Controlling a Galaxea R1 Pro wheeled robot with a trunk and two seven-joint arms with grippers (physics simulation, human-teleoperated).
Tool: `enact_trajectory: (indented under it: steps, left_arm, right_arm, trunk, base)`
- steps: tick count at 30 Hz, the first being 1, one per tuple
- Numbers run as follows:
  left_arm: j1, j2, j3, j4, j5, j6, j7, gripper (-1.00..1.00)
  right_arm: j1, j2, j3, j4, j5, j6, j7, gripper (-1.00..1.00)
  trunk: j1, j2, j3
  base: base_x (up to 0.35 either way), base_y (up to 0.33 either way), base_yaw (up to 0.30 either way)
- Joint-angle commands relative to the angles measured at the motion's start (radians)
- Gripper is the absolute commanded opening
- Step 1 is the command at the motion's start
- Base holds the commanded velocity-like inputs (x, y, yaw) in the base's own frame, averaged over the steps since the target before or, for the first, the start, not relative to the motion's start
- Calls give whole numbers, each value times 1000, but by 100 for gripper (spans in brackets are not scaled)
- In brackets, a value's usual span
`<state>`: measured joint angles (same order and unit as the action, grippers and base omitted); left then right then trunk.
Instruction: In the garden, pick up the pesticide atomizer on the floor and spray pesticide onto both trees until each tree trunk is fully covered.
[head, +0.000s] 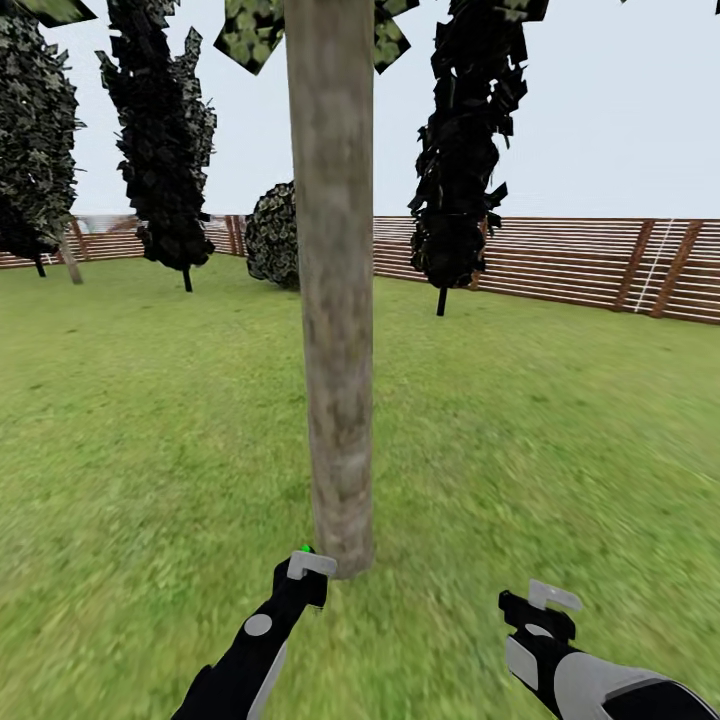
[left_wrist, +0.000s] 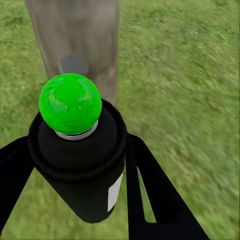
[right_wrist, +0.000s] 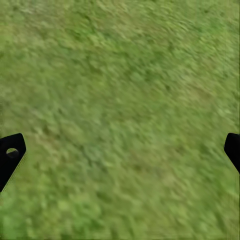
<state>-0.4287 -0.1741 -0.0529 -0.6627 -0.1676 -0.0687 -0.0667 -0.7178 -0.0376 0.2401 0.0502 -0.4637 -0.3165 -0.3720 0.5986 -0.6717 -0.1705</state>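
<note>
A thick grey-brown tree trunk (head: 335, 300) rises from the lawn right in front of me, with bits of green canopy (head: 250, 30) at the top edge. My left gripper (head: 305, 575) sits close to the trunk's base, shut on the pesticide atomizer (left_wrist: 80, 150), a black bottle with a round bright-green top (head: 304, 549). In the left wrist view the green top points at the trunk (left_wrist: 75, 40), which carries a small round grey patch (left_wrist: 73, 64). My right gripper (head: 545, 605) hovers over grass to the right, open and empty, its fingertips (right_wrist: 10, 155) far apart.
Dark narrow conifers (head: 165, 140) (head: 465, 140) and a round bush (head: 275, 235) stand behind the trunk. A brown slatted fence (head: 560, 260) runs across the back. A thin grey trunk (head: 70, 260) stands far off at the left. Lawn (head: 560, 430) spreads on all sides.
</note>
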Motion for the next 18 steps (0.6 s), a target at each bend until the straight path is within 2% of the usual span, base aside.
enact_trajectory:
  steps: [1, 5, 18]
  left_arm:
    - [-1, 0, 3, 0, -10, -3, -3, -100]
    - [-1, 0, 4, 0, -10, -7, -2, -100]
    - [-1, 0, 6, 0, -10, -11, -2, -100]
  right_arm:
    - [-2, 0, 8, 3, -9, -6, 1, 100]
    - [-2, -1, 8, 3, -9, -6, 1, 100]
    - [-2, -4, 8, 3, -9, -6, 1, 100]
  trunk:
    - [1, -1, -2]
    - [1, -1, -2]
    - [1, -1, -2]
  base:
    - [348, 0, 0]
    - [251, 0, 0]
    - [67, -11, 0]
